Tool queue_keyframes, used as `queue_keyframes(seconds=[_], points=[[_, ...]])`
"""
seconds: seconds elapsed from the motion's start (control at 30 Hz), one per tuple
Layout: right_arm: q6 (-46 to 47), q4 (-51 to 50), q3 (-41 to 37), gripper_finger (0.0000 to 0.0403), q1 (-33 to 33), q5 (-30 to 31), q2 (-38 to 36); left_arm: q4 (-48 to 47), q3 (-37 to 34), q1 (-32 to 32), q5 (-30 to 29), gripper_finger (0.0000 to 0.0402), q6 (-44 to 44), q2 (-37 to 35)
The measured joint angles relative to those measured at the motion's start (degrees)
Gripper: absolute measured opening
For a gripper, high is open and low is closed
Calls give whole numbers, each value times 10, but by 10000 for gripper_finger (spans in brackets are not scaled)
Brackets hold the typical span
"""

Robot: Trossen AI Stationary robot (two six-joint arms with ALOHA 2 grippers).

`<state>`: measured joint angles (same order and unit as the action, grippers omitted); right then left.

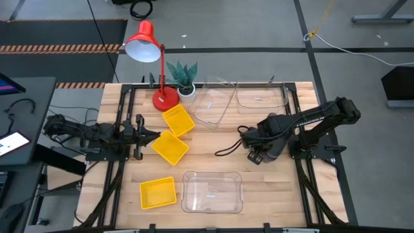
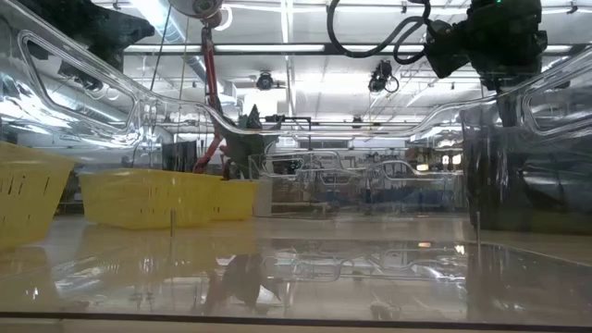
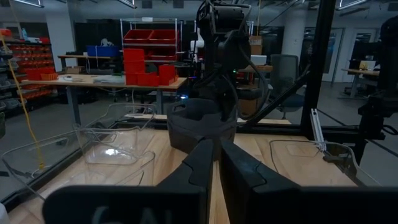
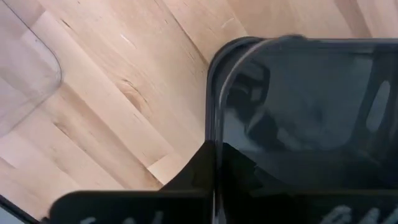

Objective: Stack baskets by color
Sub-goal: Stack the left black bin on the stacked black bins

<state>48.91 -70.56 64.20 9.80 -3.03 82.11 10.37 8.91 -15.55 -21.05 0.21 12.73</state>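
Right pincer (image 1: 259, 154) is over the grey baskets (image 4: 305, 124) near the desk's right edge, fingers nearly together around the stack's rim. Can't tell if it's gripping or letting go. Best bet: make sure the stack sits square before pulling up. Left pincer (image 3: 214, 163) waits clenched at the left edge, holding nothing, near the yellow baskets (image 1: 171, 146).
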Motion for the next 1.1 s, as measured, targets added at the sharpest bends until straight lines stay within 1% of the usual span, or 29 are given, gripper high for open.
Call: queue_keyframes(seconds=[0.1, 0.23, 0.37, 0.5, 0.6, 0.73, 0.83, 1.03, 1.1], points=[[5, 1, 0, 46, 0, -3, 0, 0, 0, 0, 0, 32, 0, 0], [7, -9, 8, 80, -1, -33, 0, 0, 0, 0, 0, 27, 0, 0], [20, -82, 47, 106, -1, -3, 0, 0, 0, 0, 0, 26, 0, 0], [23, -120, 90, 117, 2, 43, 0, 0, 0, 0, 0, 30, 0, 0], [-3, -124, 92, 115, 2, 54, -1, 0, 0, 0, 0, 33, 0, 0], [-12, -141, 63, 96, -15, 62, -3, 0, 0, 0, 0, 32, 0, 0], [-28, -125, 23, 80, -30, 62, -19, 0, 0, 0, 0, 28, 0, 0], [-71, -64, -75, 55, -80, 38, -70, 0, 0, 0, 0, 28, 0, 0], [-95, -28, -103, 45, -95, 31, -84, 0, 0, 0, 0, 31, 0, 0]])
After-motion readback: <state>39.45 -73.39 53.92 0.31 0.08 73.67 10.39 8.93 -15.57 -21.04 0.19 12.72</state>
